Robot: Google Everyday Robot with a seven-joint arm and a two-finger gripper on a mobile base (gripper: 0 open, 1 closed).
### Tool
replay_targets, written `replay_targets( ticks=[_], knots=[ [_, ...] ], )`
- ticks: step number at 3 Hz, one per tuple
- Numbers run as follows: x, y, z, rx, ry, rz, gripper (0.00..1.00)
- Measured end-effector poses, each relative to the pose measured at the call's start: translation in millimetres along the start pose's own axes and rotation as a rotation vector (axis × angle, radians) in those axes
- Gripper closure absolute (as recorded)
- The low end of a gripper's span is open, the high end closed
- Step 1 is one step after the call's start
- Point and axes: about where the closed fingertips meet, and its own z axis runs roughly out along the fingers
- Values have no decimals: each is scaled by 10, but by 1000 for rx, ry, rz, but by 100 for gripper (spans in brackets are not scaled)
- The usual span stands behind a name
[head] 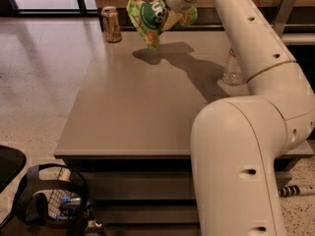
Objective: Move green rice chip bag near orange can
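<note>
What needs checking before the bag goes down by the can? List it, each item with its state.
1. Gripper shut on the green rice chip bag: ok, bag hangs above the table.
2. Orange can upright at the table's far corner: ok.
3. Bag set down beside the can: not ok, it is aloft, not touching it.
4. Water bottle away from the path: ok, it stands on the bag's other side.
5. How firm the grip is: cannot tell.
</note>
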Motion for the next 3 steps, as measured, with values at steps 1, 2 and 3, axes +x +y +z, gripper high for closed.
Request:
replay_targets(
  ticks=[1,2,3],
  knots=[
    [52,-28,228,46,-12,8,100],
    [176,-104,576,152,-16,17,100],
    [202,-166,749,202,-3,2,100]
  ],
)
